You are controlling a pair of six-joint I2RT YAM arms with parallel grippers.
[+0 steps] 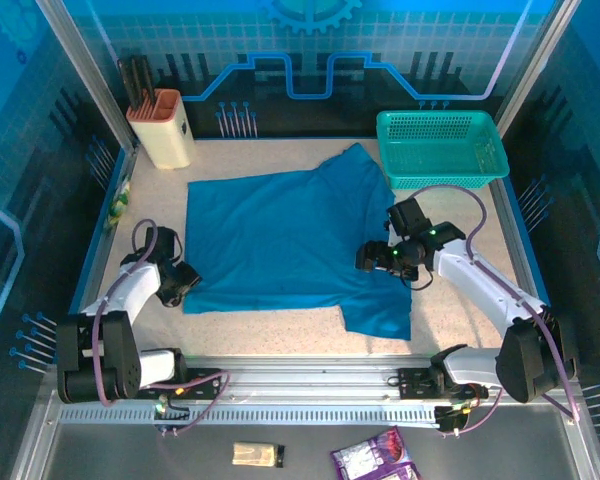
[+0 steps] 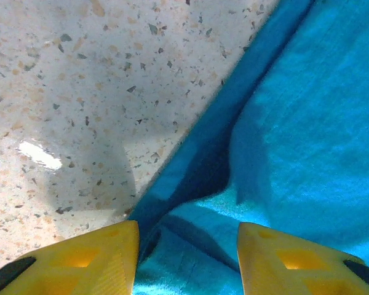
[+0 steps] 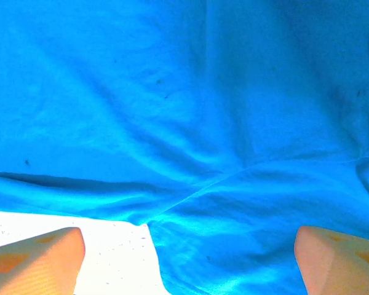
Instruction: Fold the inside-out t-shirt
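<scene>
The inside-out t-shirt (image 1: 280, 235) lies spread nearly flat in the middle of the speckled table, one sleeve pointing to the back right and one to the front right. My left gripper (image 1: 187, 283) sits low at the shirt's front left corner. In the left wrist view its yellow fingers (image 2: 98, 261) stand apart astride the shirt's (image 2: 307, 123) edge, with a raised fold of cloth lying loose between them, so the left gripper (image 2: 187, 258) is open. My right gripper (image 1: 368, 258) hovers wide open over the shirt's right side, above the sleeve seam of the cloth (image 3: 184, 92); bare table shows under the right gripper's (image 3: 189, 258) left finger.
A teal mesh basket (image 1: 440, 148) stands at the back right, close to the shirt's far sleeve. A beige holder with dark handles (image 1: 165, 128) is at the back left. Bare table (image 1: 460, 225) runs along the right side. Two small packets (image 1: 375, 460) lie in front of the arm rail.
</scene>
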